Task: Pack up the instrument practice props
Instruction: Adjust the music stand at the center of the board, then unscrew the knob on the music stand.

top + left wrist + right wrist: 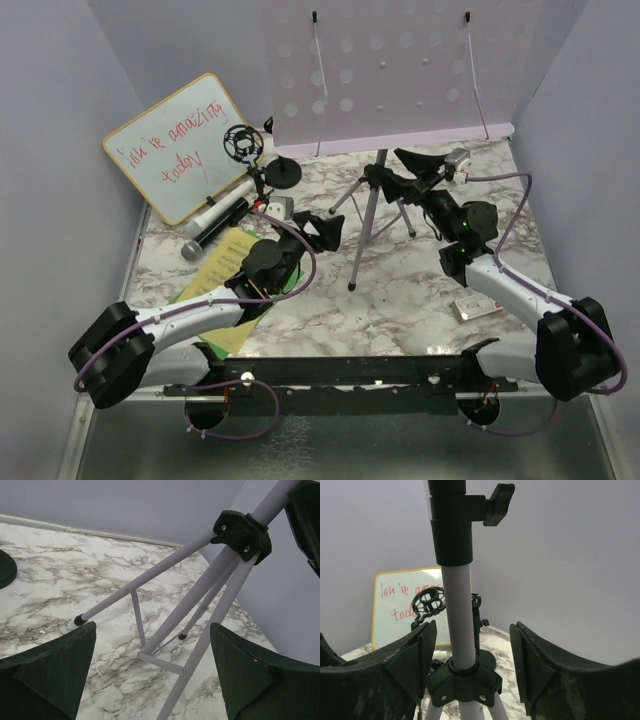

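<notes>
The pole of the lilac music rack [456, 605] stands between the open fingers of the right tool [470, 635], not touching them. The left tool [152, 630] is wide open and empty, near the rack's legs.

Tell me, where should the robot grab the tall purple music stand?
Grab the straight pole just above the black leg hub, coming in level from the right. It stands upright and is thin enough to fit between the fingers of the right tool, which straddle it now. The legs splay out; the rack is wide and flat.
</notes>
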Tool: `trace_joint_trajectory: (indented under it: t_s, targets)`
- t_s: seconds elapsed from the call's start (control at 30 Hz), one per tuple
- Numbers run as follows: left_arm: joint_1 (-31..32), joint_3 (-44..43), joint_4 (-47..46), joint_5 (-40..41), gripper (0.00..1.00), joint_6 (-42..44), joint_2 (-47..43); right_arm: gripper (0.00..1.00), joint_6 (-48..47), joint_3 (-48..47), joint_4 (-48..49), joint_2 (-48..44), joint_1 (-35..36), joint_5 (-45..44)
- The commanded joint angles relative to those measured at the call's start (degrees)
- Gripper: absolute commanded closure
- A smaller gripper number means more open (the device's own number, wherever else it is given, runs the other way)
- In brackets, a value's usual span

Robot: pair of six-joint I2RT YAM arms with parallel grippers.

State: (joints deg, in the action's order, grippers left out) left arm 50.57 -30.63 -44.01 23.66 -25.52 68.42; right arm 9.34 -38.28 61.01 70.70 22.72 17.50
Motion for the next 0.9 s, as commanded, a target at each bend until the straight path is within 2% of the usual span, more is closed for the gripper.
trace_joint_trajectory:
  t_s: [0.0, 0.17, 0.43, 0.6, 0.73, 0.87]
  targets:
    - [-2.7, -2.5, 2.7, -6.0, 0.05, 3.5, -0.4, 0.37, -3.0, -3.2, 3.0, 3.8, 1.4, -2.8]
    - [-6.2, -6.5, 2.9, -11.5, 0.05, 5.6, 2.2, 0.59, -4.0, -4.3, 1.3, 5.7, 1.6, -2.7]
    - [-6.6, -11.5, 0.5, -22.3, 0.05, 19.7, 6.9, 0.98, -5.5, -6.9, -9.2, 3.7, 1.5, 3.4]
    - [-6.8, -11.8, -3.2, -26.7, 0.07, 27.2, 9.0, 0.99, -5.8, -9.3, -17.6, 2.0, 1.6, 5.3]
    - [-8.6, -10.7, -7.6, -31.6, 0.09, 31.1, 10.3, 0.99, -7.1, -9.1, -19.6, 0.5, 1.1, 7.8]
    - [-11.0, -12.0, -10.0, -37.6, 0.12, 31.9, 12.0, 0.99, -4.4, -9.7, -20.3, 0.3, -1.0, 13.5]
